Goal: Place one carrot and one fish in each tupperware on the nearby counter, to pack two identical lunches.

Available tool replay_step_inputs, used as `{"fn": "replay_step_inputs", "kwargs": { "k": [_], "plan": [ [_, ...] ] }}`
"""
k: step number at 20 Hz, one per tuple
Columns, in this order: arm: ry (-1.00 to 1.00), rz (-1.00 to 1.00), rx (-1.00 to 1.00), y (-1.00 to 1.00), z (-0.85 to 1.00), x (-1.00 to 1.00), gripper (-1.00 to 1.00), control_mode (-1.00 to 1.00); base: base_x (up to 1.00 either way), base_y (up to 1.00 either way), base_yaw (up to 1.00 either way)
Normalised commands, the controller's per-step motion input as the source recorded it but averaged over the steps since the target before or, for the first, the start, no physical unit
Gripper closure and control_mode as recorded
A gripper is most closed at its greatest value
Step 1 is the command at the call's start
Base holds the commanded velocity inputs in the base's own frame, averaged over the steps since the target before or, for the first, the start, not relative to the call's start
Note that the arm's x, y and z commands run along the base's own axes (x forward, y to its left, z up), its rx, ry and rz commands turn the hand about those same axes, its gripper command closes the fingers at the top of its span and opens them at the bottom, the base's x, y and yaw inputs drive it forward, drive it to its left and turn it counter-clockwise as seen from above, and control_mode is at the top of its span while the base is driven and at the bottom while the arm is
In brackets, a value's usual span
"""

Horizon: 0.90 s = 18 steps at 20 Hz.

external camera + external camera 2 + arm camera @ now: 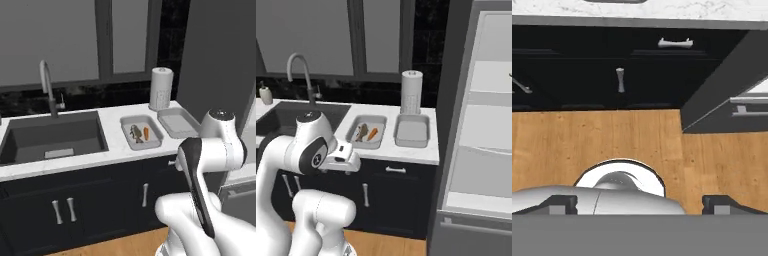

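White marble tabletop (112,145) runs over dark cabinets, and two grey tupperware trays sit side by side near its right end, just in front of a paper towel roll (161,88) at the back edge. Left tupperware (141,132) has a carrot (146,133) and a fish (136,133) lying next to each other inside it, the carrot on the side toward the other tray. Right tupperware (178,122), hard by the tabletop's right edge, looks bare inside, though the view is small. Off to the left, the dark sink (52,137) is sunk into the tabletop with its tap (47,85) at the back. Down low, the pincer (643,204) points at the wooden floor (587,140) in front of the cabinets, its fingertips (559,204) spread wide apart with nothing between them.
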Motion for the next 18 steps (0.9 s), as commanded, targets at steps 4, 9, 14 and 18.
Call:
{"fn": "replay_step_inputs", "kwargs": {
  "k": [4, 9, 14, 18],
  "plan": [
    [0.0, 0.0, 0.0, 0.0, 0.0, 0.0, -1.0, 1.0, -0.75, -0.94, -0.19],
    [0.0, 0.0, 0.0, 0.0, 0.0, 0.0, -1.0, 1.0, -0.08, -1.0, -0.17],
    [0.0, 0.0, 0.0, 0.0, 0.0, 0.0, -1.0, 1.0, 0.16, -1.0, -0.16],
    [0.0, 0.0, 0.0, 0.0, 0.0, 0.0, -1.0, 1.0, 0.4, -0.82, -0.14]
  ]
}}
